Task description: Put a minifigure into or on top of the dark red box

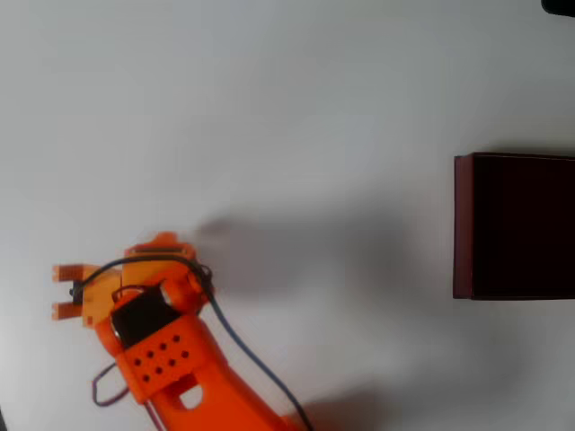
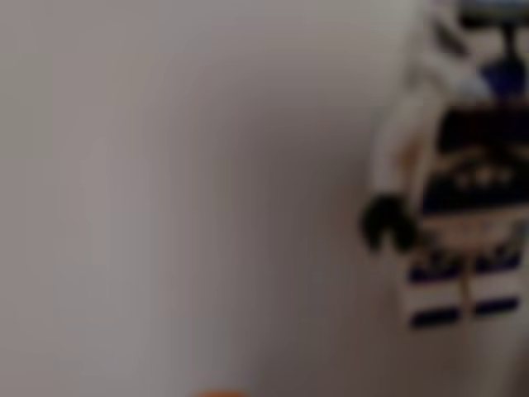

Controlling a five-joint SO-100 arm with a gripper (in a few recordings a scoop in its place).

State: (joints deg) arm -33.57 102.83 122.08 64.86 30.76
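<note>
Orange arm low at the overhead view's lower left, tool point(image 1: 65, 291) pointing nearly straight down, fingers parted.

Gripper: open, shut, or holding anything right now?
Gripper: open in the overhead view, nothing between the fingers. The minifigure shows close in the wrist view, not held.

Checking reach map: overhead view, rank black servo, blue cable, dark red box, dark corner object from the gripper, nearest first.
1. black servo, on the wrist beside the gripper
2. blue cable, lower middle
3. dark red box, right edge
4. dark corner object, top right
</note>
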